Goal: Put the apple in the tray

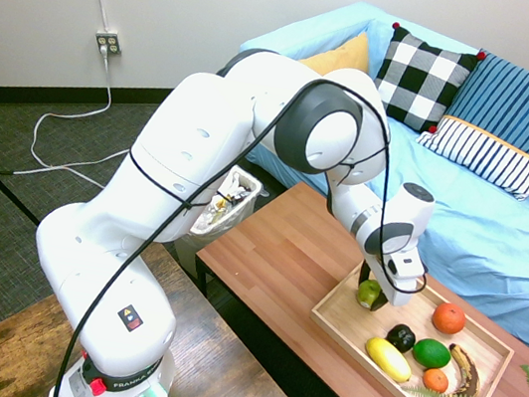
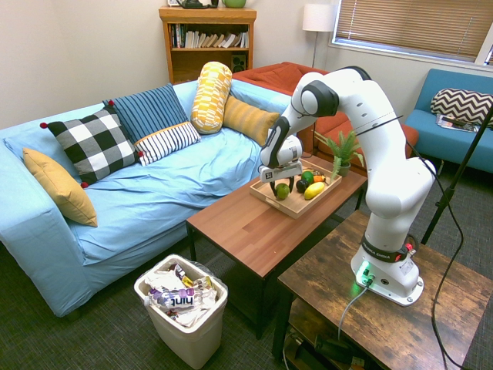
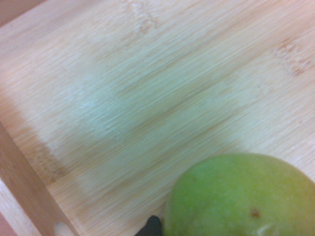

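One apple sits low over the tray's near corner, jaws of the gripper clenched on it for release; other fruit fills the far end.

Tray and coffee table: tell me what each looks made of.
The tray looks like pale bamboo or light wood, matte, with fine straight grain lines in the wrist view. The coffee table looks like reddish-brown wood planks or veneer, smooth with a slight sheen; which one, I cannot tell.
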Controlling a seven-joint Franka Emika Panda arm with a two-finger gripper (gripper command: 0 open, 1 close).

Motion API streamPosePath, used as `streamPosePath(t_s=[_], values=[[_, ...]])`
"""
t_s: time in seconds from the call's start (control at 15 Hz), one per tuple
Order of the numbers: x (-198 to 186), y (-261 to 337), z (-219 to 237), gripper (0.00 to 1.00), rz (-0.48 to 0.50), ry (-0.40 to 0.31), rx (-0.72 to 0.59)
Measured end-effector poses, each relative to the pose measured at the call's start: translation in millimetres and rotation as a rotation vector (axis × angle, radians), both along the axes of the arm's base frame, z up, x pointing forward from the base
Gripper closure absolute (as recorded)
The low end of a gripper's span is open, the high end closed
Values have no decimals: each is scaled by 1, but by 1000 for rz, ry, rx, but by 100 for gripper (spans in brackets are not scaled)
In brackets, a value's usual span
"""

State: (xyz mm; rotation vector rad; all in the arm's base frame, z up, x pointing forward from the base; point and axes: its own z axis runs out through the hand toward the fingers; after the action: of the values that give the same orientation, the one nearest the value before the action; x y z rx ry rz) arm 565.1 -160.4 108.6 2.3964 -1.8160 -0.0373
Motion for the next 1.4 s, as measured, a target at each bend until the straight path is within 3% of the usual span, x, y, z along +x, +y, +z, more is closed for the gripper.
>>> streamPosePath(t_s=[0.87,1.4], values=[[0,-13,2,0,-15,-5,27],[-5,-13,111,0,4,-90,44]])
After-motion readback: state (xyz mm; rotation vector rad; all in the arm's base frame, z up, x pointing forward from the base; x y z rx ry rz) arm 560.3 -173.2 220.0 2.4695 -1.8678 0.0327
